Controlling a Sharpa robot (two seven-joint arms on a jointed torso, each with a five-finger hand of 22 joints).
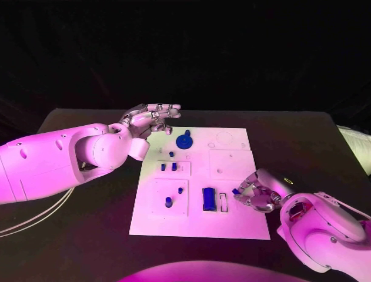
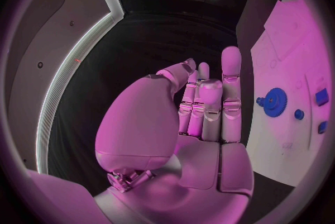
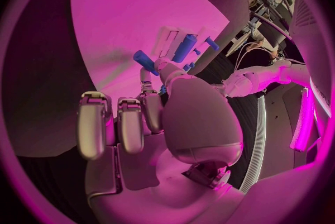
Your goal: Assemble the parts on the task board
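Observation:
The white task board (image 1: 236, 226) lies mid-table. On it are a blue gear (image 1: 185, 141) near the far edge, a long blue block (image 1: 209, 198) near the front, and several small blue pegs (image 1: 168, 201). My right hand (image 1: 257, 195) hovers over the board's right edge and pinches a small blue peg (image 3: 145, 60) between thumb and finger, just right of the long blue block (image 3: 185, 48). My left hand (image 1: 156, 115) hovers over the board's far left corner with its fingers (image 2: 230, 84) straight and nothing in them. The gear (image 2: 274, 102) lies beside that hand.
The black table (image 1: 304, 135) runs round the board on every side. Pale cables (image 1: 24, 220) loop off the table's left edge. A white object (image 1: 367, 147) sits at the far right edge.

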